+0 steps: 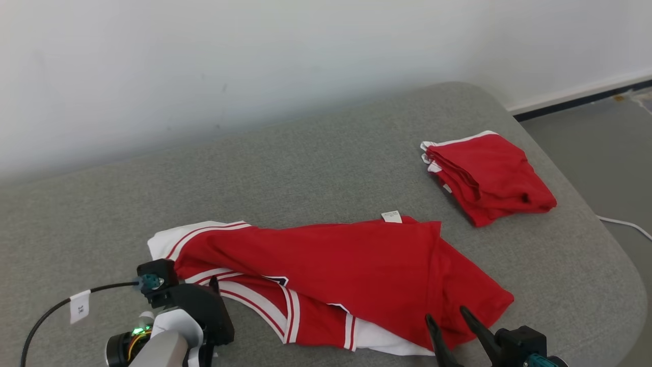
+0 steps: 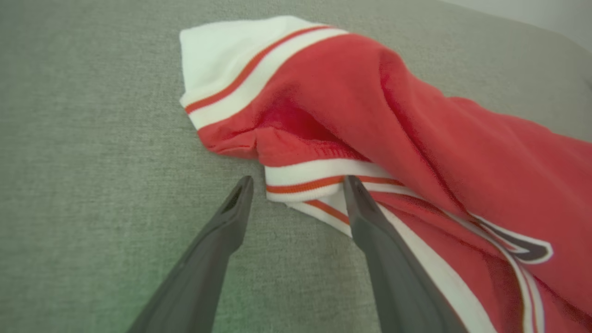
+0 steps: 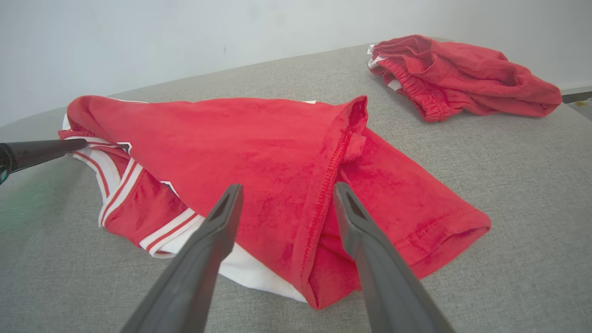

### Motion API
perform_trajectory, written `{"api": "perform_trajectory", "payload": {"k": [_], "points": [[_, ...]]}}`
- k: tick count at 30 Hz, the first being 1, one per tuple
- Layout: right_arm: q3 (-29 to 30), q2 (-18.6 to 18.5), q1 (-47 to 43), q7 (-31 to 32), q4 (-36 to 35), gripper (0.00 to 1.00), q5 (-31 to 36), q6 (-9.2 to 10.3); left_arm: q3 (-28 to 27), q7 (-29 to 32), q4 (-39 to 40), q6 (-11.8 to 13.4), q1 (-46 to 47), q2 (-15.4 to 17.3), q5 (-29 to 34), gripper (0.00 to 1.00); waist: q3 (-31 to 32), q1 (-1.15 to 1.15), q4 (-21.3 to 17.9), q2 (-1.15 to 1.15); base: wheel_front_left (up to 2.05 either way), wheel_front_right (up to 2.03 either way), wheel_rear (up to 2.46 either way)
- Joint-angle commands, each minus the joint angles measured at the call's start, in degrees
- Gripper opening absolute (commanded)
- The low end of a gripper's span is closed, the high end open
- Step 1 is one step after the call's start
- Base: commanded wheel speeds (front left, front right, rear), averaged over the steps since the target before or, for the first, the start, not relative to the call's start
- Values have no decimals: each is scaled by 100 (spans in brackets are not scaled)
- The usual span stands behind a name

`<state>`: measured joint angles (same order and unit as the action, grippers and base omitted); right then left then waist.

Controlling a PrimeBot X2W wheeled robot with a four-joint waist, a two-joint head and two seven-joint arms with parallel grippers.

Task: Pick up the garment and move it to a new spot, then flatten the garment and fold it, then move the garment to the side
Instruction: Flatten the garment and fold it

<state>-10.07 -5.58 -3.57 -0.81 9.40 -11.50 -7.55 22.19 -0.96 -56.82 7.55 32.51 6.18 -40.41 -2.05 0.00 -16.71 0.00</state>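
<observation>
A grey fabric-covered table (image 1: 326,153) carries a red jersey (image 1: 356,265) with white striped trim, lying rumpled along its near edge. Folded red shorts (image 1: 489,176) sit apart at the far right. The left gripper (image 2: 298,185), fingers spread, straddles a striped hem corner. The right gripper (image 3: 284,192), also spread, hovers over the jersey's red hem.

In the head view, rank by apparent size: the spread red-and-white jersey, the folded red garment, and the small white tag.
Largest: spread red-and-white jersey.
Then the folded red garment, though it lies farther away, so true size is unsure.
Smallest: small white tag.
</observation>
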Motion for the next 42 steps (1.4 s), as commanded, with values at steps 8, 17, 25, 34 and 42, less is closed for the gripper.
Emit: {"api": "perform_trajectory", "payload": {"k": [8, 17, 25, 34, 42], "points": [[63, 45, -16, -72, 8, 100, 11, 11, 24, 86, -297, -314, -77, 74, -148, 0, -74, 0, -8, 0, 0, 0, 0], [185, 70, -221, -50, -26, 100, 39, 11, -339, 433, 1317, -1289, -1407, 233, -1053, 0, 122, 0, 554, 0, 0, 0, 0], [213, 64, -246, 11, -104, 100, 62, 11, -416, 1579, 3891, -519, -3122, 1026, -1320, 0, 150, 0, 780, 0, 0, 0, 0], [250, 5, -223, 14, -108, 100, 27, 11, -343, 2412, 5337, 339, -4049, 1576, -1215, 7, 184, 0, 772, 0, 0, 0, 0], [249, 32, -224, -8, -85, 100, 43, 11, -501, 2609, 6152, 681, -4240, 1708, -1322, 100, 250, 0, 759, 0, 0, 0, 0]]}}
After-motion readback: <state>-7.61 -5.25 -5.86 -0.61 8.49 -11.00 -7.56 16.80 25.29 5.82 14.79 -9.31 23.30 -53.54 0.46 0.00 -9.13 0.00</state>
